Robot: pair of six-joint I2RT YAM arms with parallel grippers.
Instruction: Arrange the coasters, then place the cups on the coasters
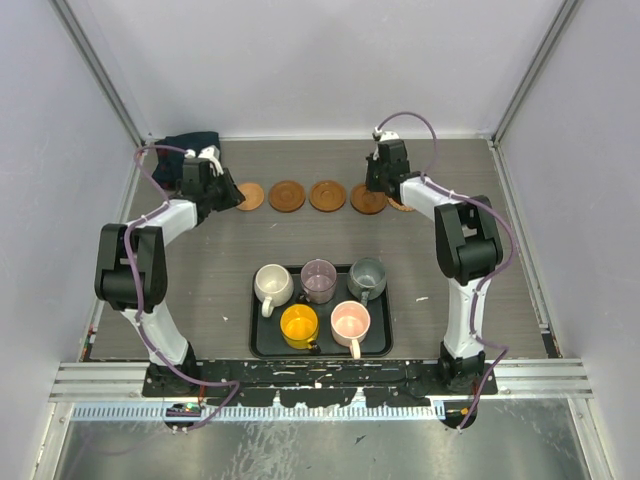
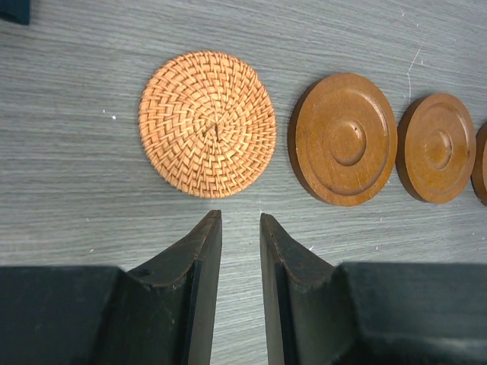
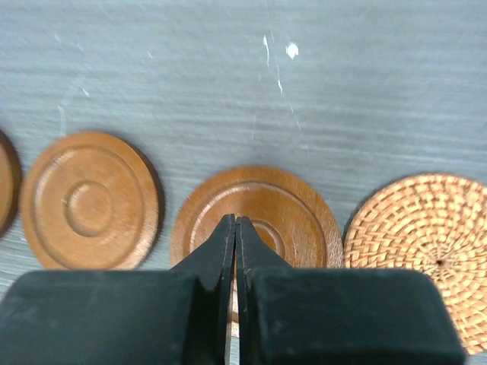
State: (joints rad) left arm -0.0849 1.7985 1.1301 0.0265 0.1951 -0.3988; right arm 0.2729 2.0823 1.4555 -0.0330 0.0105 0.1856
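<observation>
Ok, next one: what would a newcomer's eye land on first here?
A row of five coasters runs along the far side of the table, woven ones at both ends, with the left arm and right arm reaching to its ends. Nearer the bases, five coloured cups crowd a black tray.

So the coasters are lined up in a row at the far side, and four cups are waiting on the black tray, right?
Not four: the top view shows five on the black tray: cream cup, purple cup and grey-green cup behind, yellow cup and pink cup in front. The coasters do sit in a row at the far side.
</observation>
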